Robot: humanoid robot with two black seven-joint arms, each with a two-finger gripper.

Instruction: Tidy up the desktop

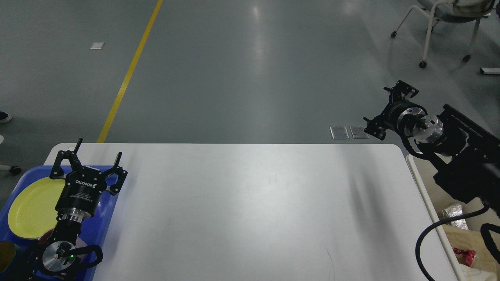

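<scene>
The left gripper (97, 157) hangs over the desktop's (254, 210) far left corner, above the right rim of a blue tray (102, 226). Its fingers are spread wide with nothing between them. Just left of it, a yellow plate (33, 208) lies flat in the tray, and something dark red shows under the arm near the tray's near edge, too hidden to name.

The right gripper (384, 111) is held up beyond the desktop's far right corner, over the floor, turned side-on. Its fingers look parted and empty, though the angle makes the gap hard to judge.

The desktop fills the lower middle of the view. Its long axis runs left to right, its long edges square across the robot's front, with rounded far corners. The white surface between the two arms is bare; only faint shadows and a thin mark near the near edge show.

Off the right edge stands a beige bin (425, 195) holding crumpled foil (453, 214) and a red wrapper (464, 255).

By my reading the tidying is at or near its end: dishes sit in the tray, rubbish is in the bin, and neither gripper carries anything. What may be left is pulling the arms back.
</scene>
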